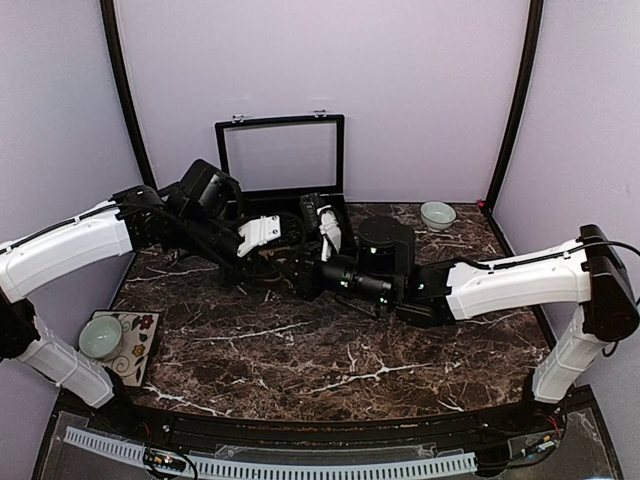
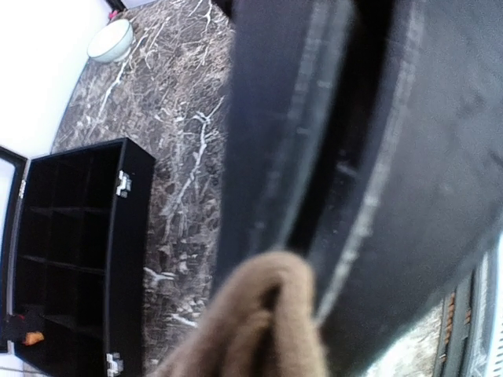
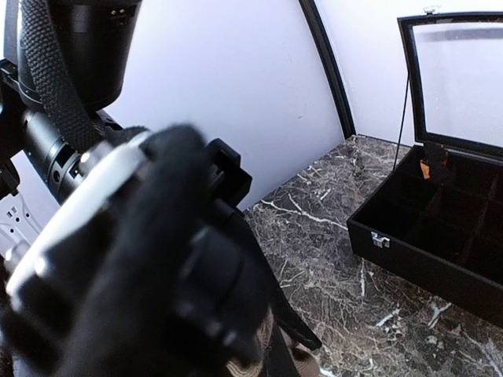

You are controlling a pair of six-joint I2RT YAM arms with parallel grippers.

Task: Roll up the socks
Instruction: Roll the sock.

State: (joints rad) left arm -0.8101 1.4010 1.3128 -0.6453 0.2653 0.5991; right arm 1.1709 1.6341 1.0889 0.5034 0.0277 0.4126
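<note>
The two arms meet over the back middle of the table, with my left gripper (image 1: 283,262) tip to tip against my right gripper (image 1: 308,275). A folded bunch of the tan sock (image 2: 263,322) fills the bottom of the left wrist view, right at the left jaws, which are shut on it. The right gripper's black body looms just behind it. In the right wrist view, the left gripper blocks most of the frame. Ribbed tan sock (image 3: 255,363) shows at the bottom, at the shut right jaws. The black argyle sock is in the open compartment box.
An open black compartment box (image 1: 232,160) with its glass lid raised stands at the back, also seen as box (image 2: 130,236) and box (image 3: 424,251). A small bowl (image 1: 437,214) sits back right. A cup (image 1: 100,337) rests on a patterned tile (image 1: 138,345) at front left.
</note>
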